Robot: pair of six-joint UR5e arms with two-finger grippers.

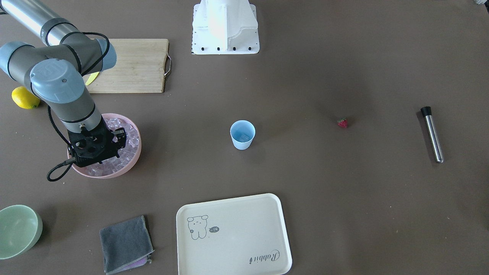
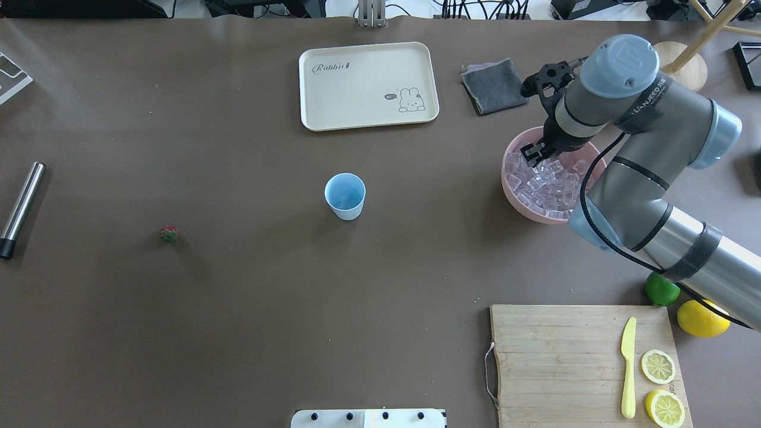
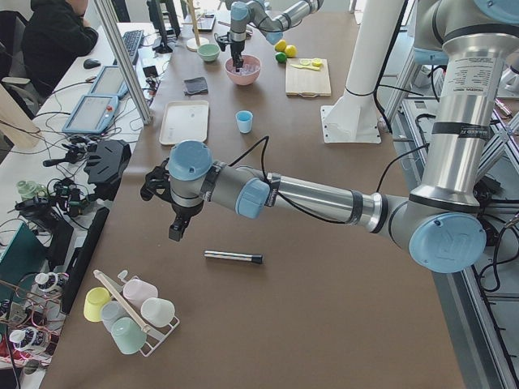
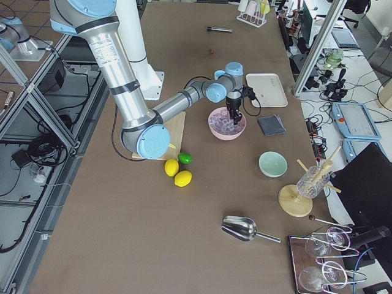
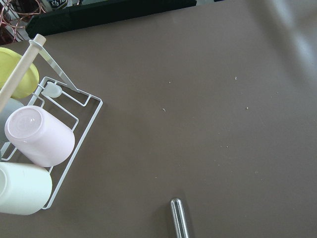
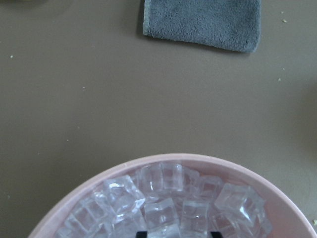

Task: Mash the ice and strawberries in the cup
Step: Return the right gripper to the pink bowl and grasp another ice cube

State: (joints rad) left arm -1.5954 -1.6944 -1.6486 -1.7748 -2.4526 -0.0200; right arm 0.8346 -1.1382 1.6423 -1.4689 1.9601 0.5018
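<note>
The light blue cup (image 2: 345, 196) (image 1: 242, 134) stands upright mid-table; a faint clear shape shows inside it, and I cannot tell what it is. The ice (image 2: 547, 184) (image 6: 173, 203) fills a pink bowl (image 2: 523, 208) (image 6: 99, 178) at the table's right. My right gripper (image 2: 532, 156) (image 6: 177, 233) points down into that ice, open, its two tips apart among the cubes. A tiny red strawberry (image 2: 169, 233) (image 1: 342, 122) lies alone on the left. My left gripper (image 3: 177, 231) hangs above the table near a metal muddler (image 3: 233, 257); I cannot tell whether it is open or shut.
A cream tray (image 2: 368, 86) and a grey cloth (image 2: 493, 86) lie beyond the cup. A cutting board (image 2: 582, 362) with a yellow knife and lemon slices sits near right, with a lime (image 2: 662, 289) and lemon (image 2: 701, 318) beside it. A cup rack (image 5: 39, 144) stands far left.
</note>
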